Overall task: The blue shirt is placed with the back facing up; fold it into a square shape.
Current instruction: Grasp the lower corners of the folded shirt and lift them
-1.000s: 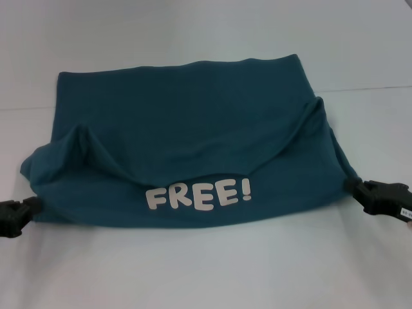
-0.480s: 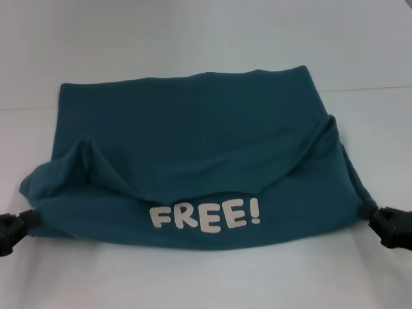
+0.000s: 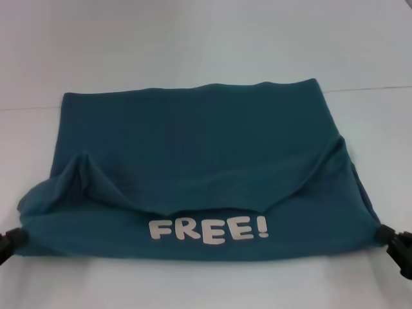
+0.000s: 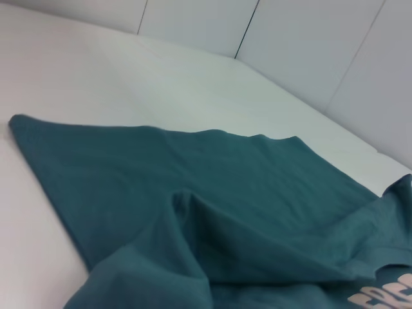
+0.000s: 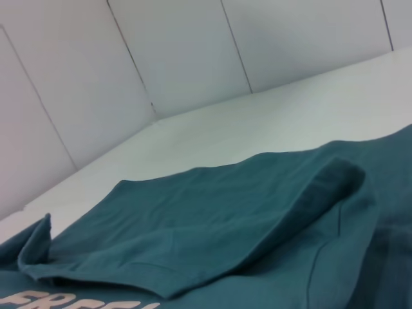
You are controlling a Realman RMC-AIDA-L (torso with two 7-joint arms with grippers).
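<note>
The dark teal-blue, soft matte cotton shirt [image 3: 193, 167] is lying across the plain white table [image 3: 193, 38], forming a broad trapezoid with a straight far edge. Its near part is showing white block lettering "FREE!" [image 3: 208, 230], so the shirt is not plain. A folded layer is draping over the shirt's middle, sagging in a shallow curve just beyond the lettering and rising into soft peaks toward each near corner.

The black left gripper [image 3: 9, 242] is sitting at the shirt's near left corner, touching the fabric; the black right gripper [image 3: 394, 244] is sitting at the near right corner, likewise touching. Both claws are clamping the cloth, though the fingers are partly hidden by fabric and the frame edge.

In both wrist views, the shirt is showing smooth folds with rounded ridges, against pale wall panels [image 5: 180, 51].
</note>
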